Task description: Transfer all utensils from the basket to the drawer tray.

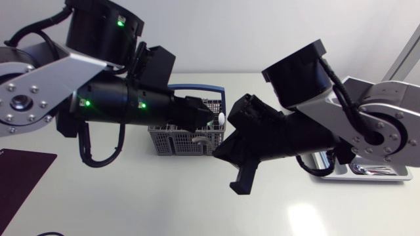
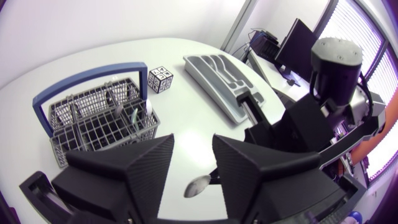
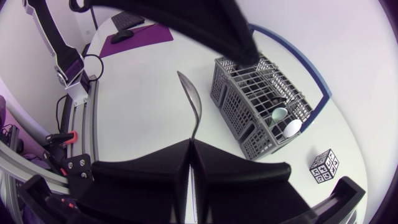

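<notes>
A metal spoon (image 3: 193,112) sticks out ahead of my right gripper (image 3: 191,142), which is shut on its handle. In the left wrist view the spoon's bowl (image 2: 199,185) shows in the gap of my left gripper (image 2: 193,146), whose fingers stand apart without touching it. The grey wire basket (image 1: 172,139) with a blue handle sits mid-table, and in the head view both grippers meet at its right part. It holds a white-headed utensil (image 3: 291,126) and a greenish one (image 3: 278,114). The grey drawer tray (image 2: 214,84) lies beyond the basket; in the head view the tray (image 1: 387,176) is at the right.
A small black-and-white marker cube (image 2: 160,79) stands between basket and tray. A dark purple mat (image 1: 20,174) lies at the table's left front. My right arm's links hang over the tray's near end.
</notes>
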Robot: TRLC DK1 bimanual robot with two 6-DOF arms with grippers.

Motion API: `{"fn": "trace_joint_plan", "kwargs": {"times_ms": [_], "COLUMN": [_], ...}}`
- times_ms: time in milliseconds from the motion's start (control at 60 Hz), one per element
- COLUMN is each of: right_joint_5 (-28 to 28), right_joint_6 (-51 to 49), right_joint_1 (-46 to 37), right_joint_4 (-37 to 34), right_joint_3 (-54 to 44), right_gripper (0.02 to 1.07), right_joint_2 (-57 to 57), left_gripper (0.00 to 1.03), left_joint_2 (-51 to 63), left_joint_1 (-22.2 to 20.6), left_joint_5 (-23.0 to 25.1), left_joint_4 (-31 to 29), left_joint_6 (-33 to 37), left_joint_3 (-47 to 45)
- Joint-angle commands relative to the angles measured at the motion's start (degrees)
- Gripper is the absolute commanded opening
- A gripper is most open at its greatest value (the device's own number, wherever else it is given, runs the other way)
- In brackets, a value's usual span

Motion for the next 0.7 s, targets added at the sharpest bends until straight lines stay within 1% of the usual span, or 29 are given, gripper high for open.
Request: {"fn": "trace_joint_plan", "kwargs": {"times_ms": [0,50,167,283,367,433,550,633,683], "right_joint_5": [-0.88,-1.84,-2.2,-6.59,-8.17,-9.4,-12.83,-13.53,-14.59], "right_joint_6": [-2.0,-2.79,-6.92,-12.9,-17.64,-22.48,-32.59,-40.14,-45.86], "right_joint_1": [-1.31,-2.54,-6.41,-14.05,-19.15,-23.98,-34.79,-42.62,-48.24], "right_joint_4": [-1.83,-2.53,-5.17,-10.09,-13.52,-16.24,-21.87,-24.42,-26.79], "right_joint_3": [-1.89,-2.51,-3.83,-4.18,-4.53,-4.53,-4.18,-4.26,-3.83], "right_gripper": [0.08,0.08,0.08,0.08,0.08,0.08,0.08,0.08,0.08], "right_joint_2": [-0.93,-1.9,-4.1,-5.77,-7.44,-7.79,-7.0,-5.85,-4.36], "left_gripper": [0.64,0.64,0.64,0.64,0.64,0.64,0.64,0.64,0.64], "left_joint_2": [-0.77,-1.12,-0.95,0.19,0.9,2.04,3.71,4.76,5.38], "left_joint_1": [1.27,1.8,3.56,4.88,4.88,4.7,4.17,3.73,3.21], "left_joint_5": [0.71,0.71,0.71,-0.25,-1.84,-3.59,-6.93,-7.99,-9.48], "left_joint_4": [1.51,2.3,3.97,4.85,5.73,6.34,7.04,7.4,7.57], "left_joint_6": [0.07,0.42,1.74,2.88,4.46,5.08,7.19,8.59,9.39], "left_joint_3": [1.81,1.81,1.37,0.85,0.06,-0.38,-1.17,-1.88,-2.14]}}
